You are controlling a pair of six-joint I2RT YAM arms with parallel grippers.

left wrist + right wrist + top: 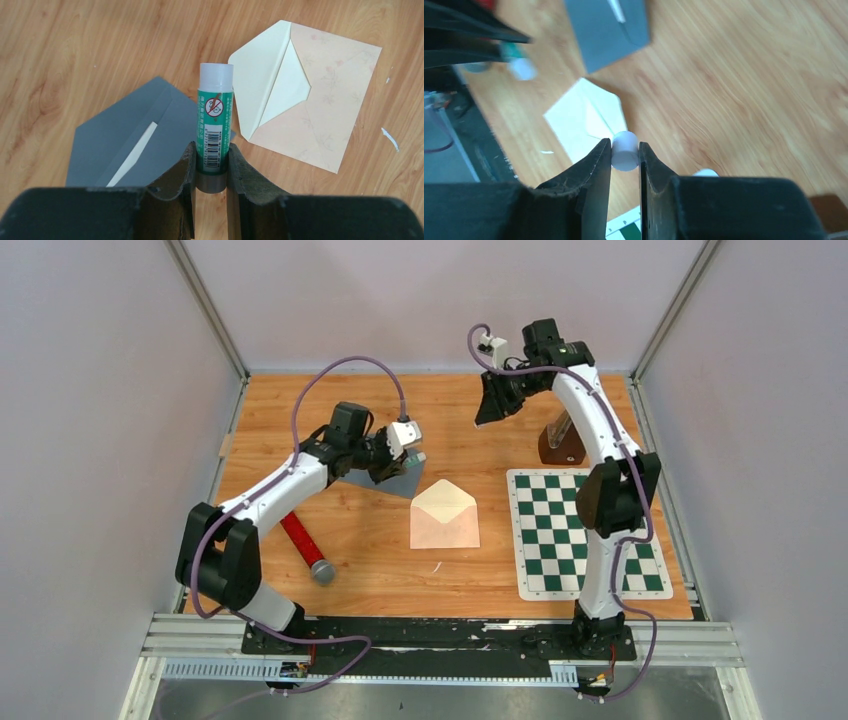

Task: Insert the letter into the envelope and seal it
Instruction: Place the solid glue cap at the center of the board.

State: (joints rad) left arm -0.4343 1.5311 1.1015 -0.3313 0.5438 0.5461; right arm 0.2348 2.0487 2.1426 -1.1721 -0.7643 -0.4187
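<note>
Toward the middle of the counter [370, 560] lies the pale pink envelope [445, 516], its flap open and pointing far; whether the cream inside its mouth is the letter or only lining cannot be told. Just left of it the left hand [210, 150] is closed narrowly on a green glue stick [215, 112], above a grey envelope [125, 135] with a cream strip [135, 150] peeking from its slit. Far right, raised, the right hand [624, 145] pinches a small white cylinder [625, 155]; the left of its view is blurred. A brown object [560, 445] sits half hidden behind that arm, beyond a chequered mat [585, 535].
</note>
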